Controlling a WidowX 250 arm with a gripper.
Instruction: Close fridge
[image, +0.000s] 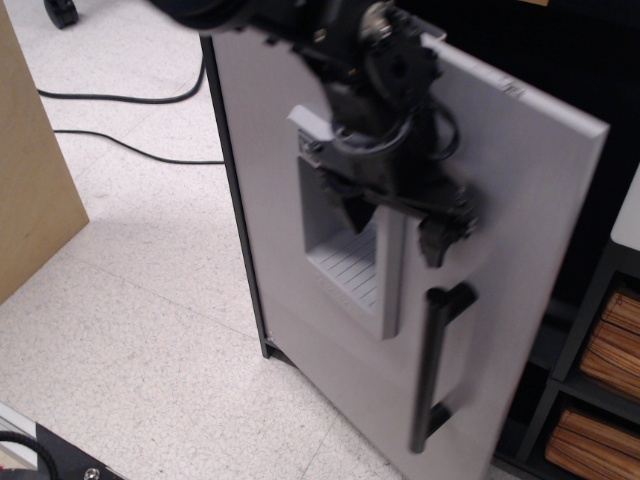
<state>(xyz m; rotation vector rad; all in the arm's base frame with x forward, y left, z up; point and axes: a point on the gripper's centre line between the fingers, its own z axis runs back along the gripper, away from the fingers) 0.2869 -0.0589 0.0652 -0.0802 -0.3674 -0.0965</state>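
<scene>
Speckled white floor (130, 330) carrying the fridge (300, 330) at its right, a black cable (120, 98) trailing across the back, and a brown board (30, 170) at left.

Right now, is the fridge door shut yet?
Not quite. The fridge door is swung most of the way round, hiding the inside. The gripper is at its face above the black handle. A gap remains at the door's right edge, so a last push is left.
</scene>
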